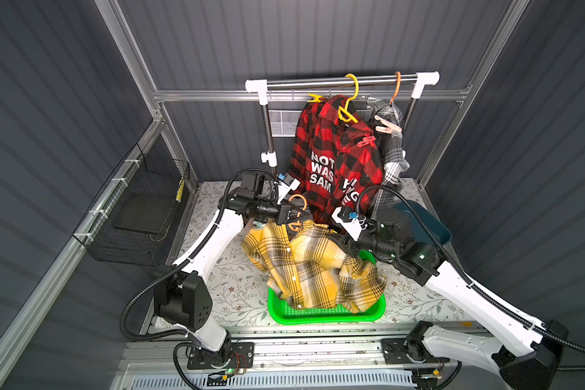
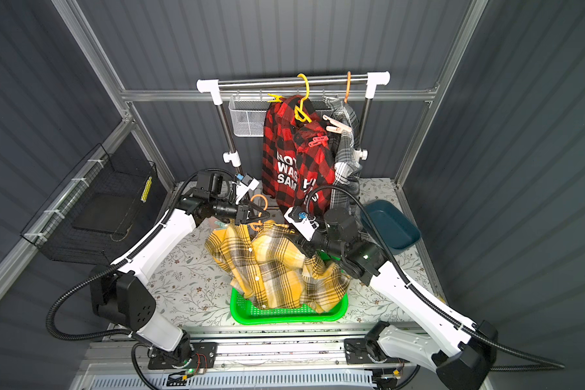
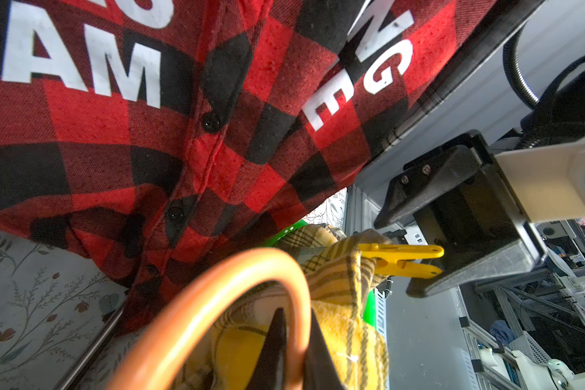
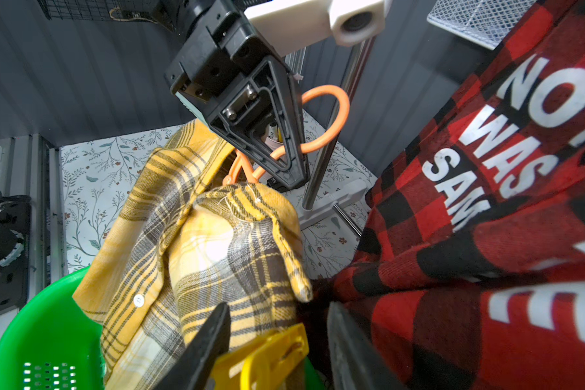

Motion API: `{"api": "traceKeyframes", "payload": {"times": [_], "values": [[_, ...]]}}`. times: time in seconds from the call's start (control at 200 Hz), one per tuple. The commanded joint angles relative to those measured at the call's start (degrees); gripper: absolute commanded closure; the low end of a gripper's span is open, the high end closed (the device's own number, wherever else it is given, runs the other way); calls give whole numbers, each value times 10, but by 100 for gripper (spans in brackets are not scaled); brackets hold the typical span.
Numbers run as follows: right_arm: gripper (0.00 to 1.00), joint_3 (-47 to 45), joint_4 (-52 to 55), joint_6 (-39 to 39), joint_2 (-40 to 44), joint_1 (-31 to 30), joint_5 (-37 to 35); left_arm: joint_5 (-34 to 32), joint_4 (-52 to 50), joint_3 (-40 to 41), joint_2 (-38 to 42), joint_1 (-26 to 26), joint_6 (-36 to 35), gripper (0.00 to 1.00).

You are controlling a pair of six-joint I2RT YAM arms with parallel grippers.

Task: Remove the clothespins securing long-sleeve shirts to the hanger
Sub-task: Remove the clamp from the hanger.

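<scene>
At the shoulder nearer the left arm, the yellow-and-black plaid shirt [image 1: 311, 266] shows a pale blue-grey plastic clothespin [image 1: 258, 223]. It seems to be clipped on, though the arm partly hides it. Just right of it, the left end effector [image 1: 294, 216] is clamped tight on the neck of the orange plastic hanger [image 1: 299, 202] that carries this shirt. The hanger is held clear of the rail, with the shirt's hem hanging into the green perforated plastic basket [image 1: 325, 314] on the floral counter [image 1: 223, 277].

At the shirt's other shoulder a yellow plastic clothespin [image 3: 402, 260] bites the fabric. The right end effector [image 4: 277, 314] straddles its handle ends with the jaws partly apart. One finger touches the pin and the other stands clear, so nothing is squeezed or held yet.

Behind, on the chrome rail [image 1: 318, 81], the red-and-black check shirt [image 1: 318, 148] with white block letters hangs from a yellow hanger [image 1: 350, 101]. It has a second yellow clothespin [image 1: 315, 98] at its left-hand shoulder and a red clothespin [image 1: 365, 140] at the right-hand one. Furthest right, the grey-black-white plaid shirt [image 1: 394, 148] carries a salmon-pink clothespin [image 1: 387, 125].

As I judge it, the task has barely begun. All five pins in view look to be still gripping cloth, and no freed pin shows anywhere. The first removal is only being set up, and the pale pin and the three on the rail remain untouched.
</scene>
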State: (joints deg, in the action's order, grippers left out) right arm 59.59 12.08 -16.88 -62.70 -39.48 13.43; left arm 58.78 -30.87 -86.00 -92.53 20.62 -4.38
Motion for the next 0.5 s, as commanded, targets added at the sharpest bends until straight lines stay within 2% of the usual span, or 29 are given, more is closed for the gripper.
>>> {"api": "traceKeyframes", "payload": {"times": [0.0,0.075,0.305,0.365,0.41,0.495], "values": [[58,22,9,2,-1,-3,-8,13,-15,-17,-7,-3,-13,100],[65,26,14,2,-3,-5,-10,11,-17,-17,-6,-3,-15,100],[77,47,42,9,-5,-6,-23,-2,-21,-13,-7,-5,-18,100],[86,59,56,14,-3,-6,-24,-7,-23,-12,-7,-5,-21,100],[100,66,62,23,1,-6,-29,-10,-24,-9,-7,-5,-22,100],[100,71,63,35,12,-6,-36,-13,-21,-3,-6,-6,-25,100]]}}
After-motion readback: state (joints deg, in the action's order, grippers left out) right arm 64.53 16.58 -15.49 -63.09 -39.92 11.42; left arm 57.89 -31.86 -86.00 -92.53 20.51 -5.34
